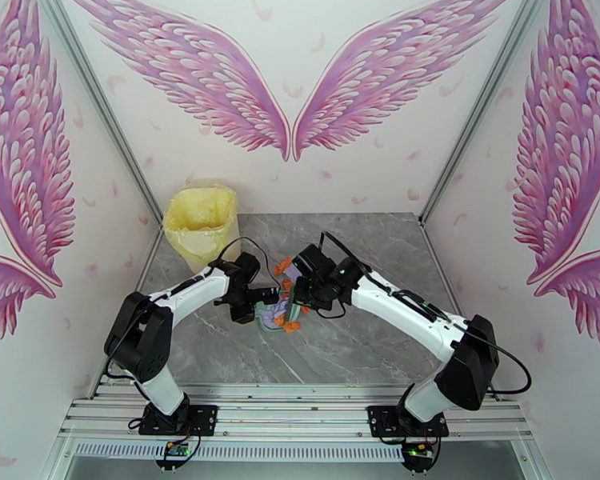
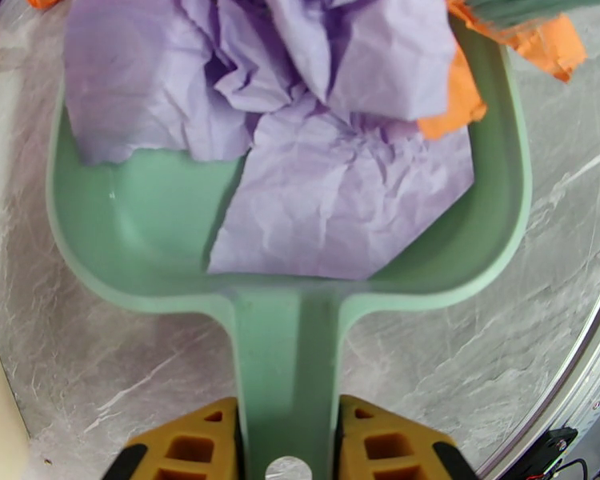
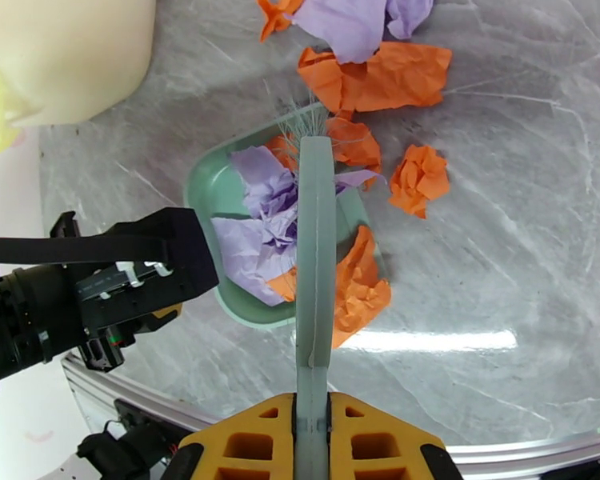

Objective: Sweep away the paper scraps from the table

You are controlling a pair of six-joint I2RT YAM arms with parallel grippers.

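In dustpan (image 2: pixel 140 234) — crumpled lav. & orange paper scraps (image 2: pixel 340 210); left tool (image 2: pixel 286 446) clamps handle (image 2: pixel 284 354), right tool (image 3: pixel 312 442) clamps brush (image 3: pixel 314 234).

a high rear camera looks down on the table (image 1: pixel 380 354), while both wrist cameras closely face the same dustpan (image 2: pixel 140 234).

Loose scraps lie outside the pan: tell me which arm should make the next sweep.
Right. The right gripper clamps the brush, whose bristles sit at the dustpan mouth beside loose orange paper scraps. The left gripper is occupied gripping the dustpan handle, steadying it.
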